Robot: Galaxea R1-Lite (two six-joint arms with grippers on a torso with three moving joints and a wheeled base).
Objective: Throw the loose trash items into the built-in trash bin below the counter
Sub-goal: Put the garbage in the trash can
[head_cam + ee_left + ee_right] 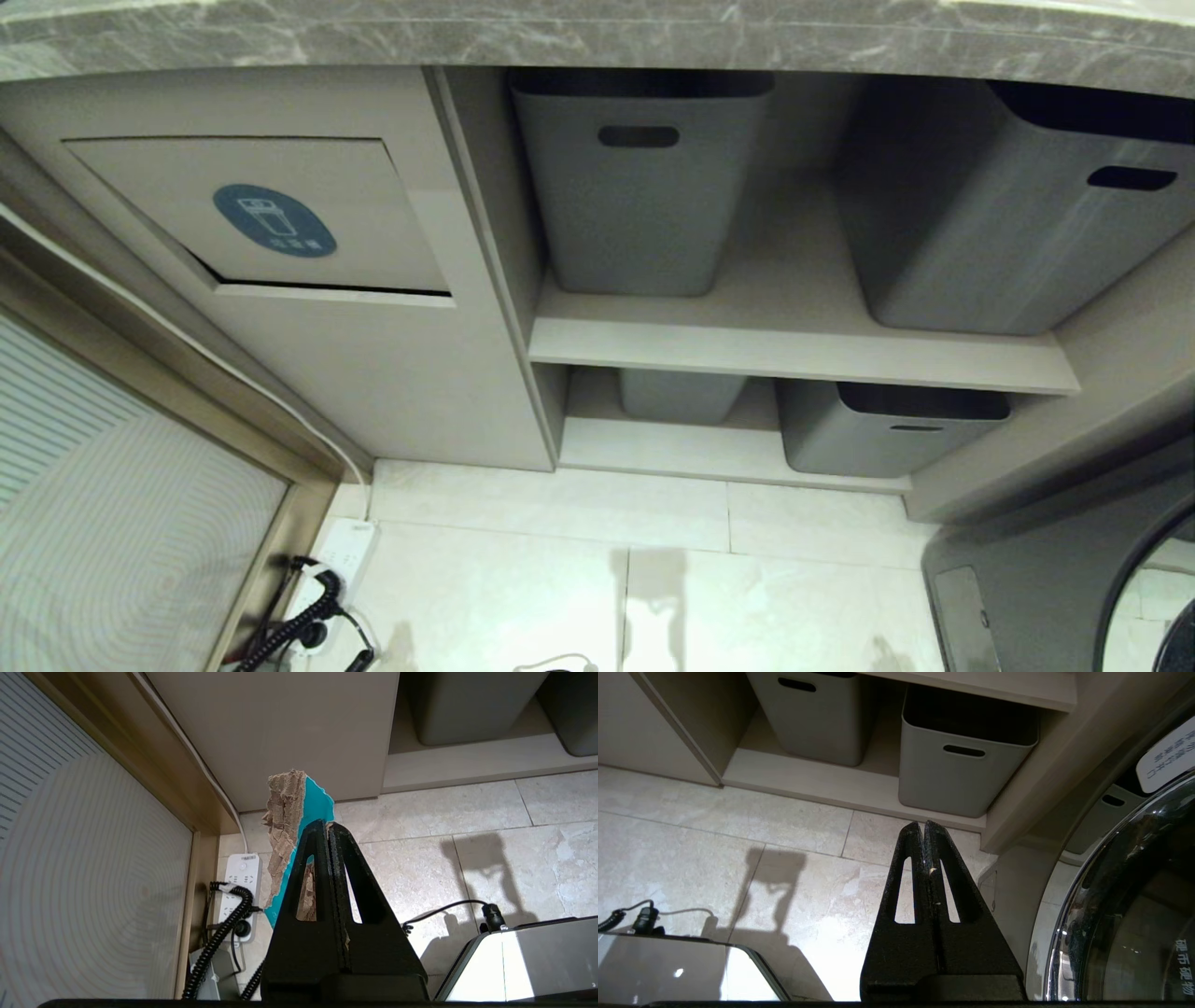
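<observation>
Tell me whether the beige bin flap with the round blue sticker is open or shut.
Slightly open: the beige rectangular tilting flap shows a dark gap along its lower edge, tilted off the beige cabinet front.

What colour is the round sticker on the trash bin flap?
Blue with a white icon: the sticker, best in the head view.

The bench (597,37) is cut off by the head view's top edge; only its front edge shows. The flap (271,215) hides the bin's inside. The sticker's (274,220) small lettering is unreadable. The left claw (328,828) covers the scrap's (292,826) lower part. The lower far tub (680,392) is half hidden behind the shelf (794,350).
</observation>
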